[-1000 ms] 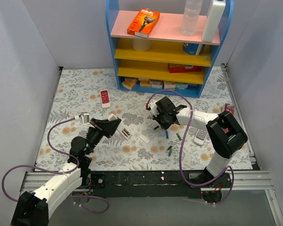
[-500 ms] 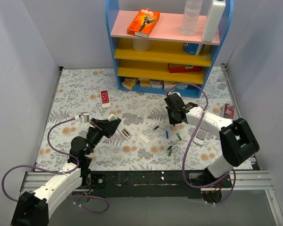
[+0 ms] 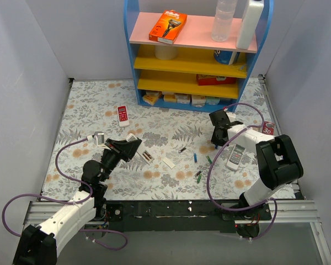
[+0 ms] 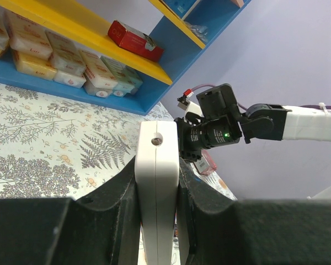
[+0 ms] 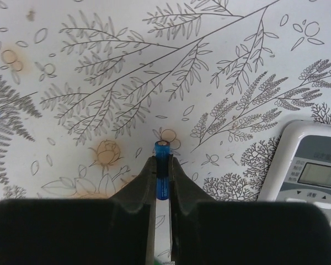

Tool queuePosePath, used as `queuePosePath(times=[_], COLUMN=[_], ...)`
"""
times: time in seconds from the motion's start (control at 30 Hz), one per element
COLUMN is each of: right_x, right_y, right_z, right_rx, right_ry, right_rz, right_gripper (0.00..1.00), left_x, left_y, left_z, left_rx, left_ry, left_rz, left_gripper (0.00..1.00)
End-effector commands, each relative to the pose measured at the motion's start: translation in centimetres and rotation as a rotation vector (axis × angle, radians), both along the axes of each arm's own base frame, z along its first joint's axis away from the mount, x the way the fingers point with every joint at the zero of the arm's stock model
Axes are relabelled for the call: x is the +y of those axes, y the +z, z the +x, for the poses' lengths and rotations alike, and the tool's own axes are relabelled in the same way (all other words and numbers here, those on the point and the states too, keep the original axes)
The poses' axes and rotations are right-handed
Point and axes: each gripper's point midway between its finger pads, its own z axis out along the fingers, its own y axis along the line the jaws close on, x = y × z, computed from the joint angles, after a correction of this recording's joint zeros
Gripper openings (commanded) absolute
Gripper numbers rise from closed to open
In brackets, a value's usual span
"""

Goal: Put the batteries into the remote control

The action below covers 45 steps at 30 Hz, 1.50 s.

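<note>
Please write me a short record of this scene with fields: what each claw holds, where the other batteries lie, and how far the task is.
Left claw: shut on the remote control, narrow edge toward its camera
Right claw: shut on a blue battery, above the floral cloth
Loose batteries: several on the cloth between the arms
Grey remote: lies on the cloth near the right claw
Task state: held battery not yet at the remote control; claws apart

The far left of the table [image 3: 94, 105] lay open, save a small red-and-white remote [image 3: 122, 115]. A blue shelf unit [image 3: 131, 61] blocked the far edge. Loose batteries [image 3: 195, 157] and a grey remote [image 3: 235, 156] cluttered the near right side.
</note>
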Motion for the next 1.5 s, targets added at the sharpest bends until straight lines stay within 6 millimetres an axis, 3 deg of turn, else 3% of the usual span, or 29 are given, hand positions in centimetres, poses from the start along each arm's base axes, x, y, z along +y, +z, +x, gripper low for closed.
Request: queuePosePath(times=[0.0, 0.27, 0.47, 0.6, 0.9, 1.47], right_x=[-0.6, -1.2, -1.0, -0.7, 0.8, 4.4], right_y=[-1.2, -2.4, -1.6, -1.3, -2.6, -2.2], right_z=[0.5, -0.6, -1.0, -1.7, -4.1, -3.0], right_rx=[-0.010, 0.023, 0.008, 0.006, 0.049, 0.032], right_ry=[-0.054, -0.033, -0.004, 0.027, 0.079, 0.130], right_rz=[0.003, -0.013, 0.005, 0.035, 0.138, 0.310], right_gripper=[0.15, 0.32, 0.43, 0.43, 0.43, 0.42], left_x=[0.4, 0.4, 0.3, 0.4, 0.4, 0.4], left_y=[-4.2, -4.2, -4.3, -4.3, -4.3, -4.3], left_z=[-0.5, -0.5, -0.6, -0.6, -0.6, -0.6], left_rx=[0.068, 0.067, 0.070, 0.069, 0.071, 0.069], left_ry=[0.012, 0.010, 0.008, 0.011, 0.011, 0.009], left_rz=[0.039, 0.039, 0.039, 0.038, 0.038, 0.036], left_gripper=[0.00, 0.00, 0.00, 0.00, 0.00, 0.00])
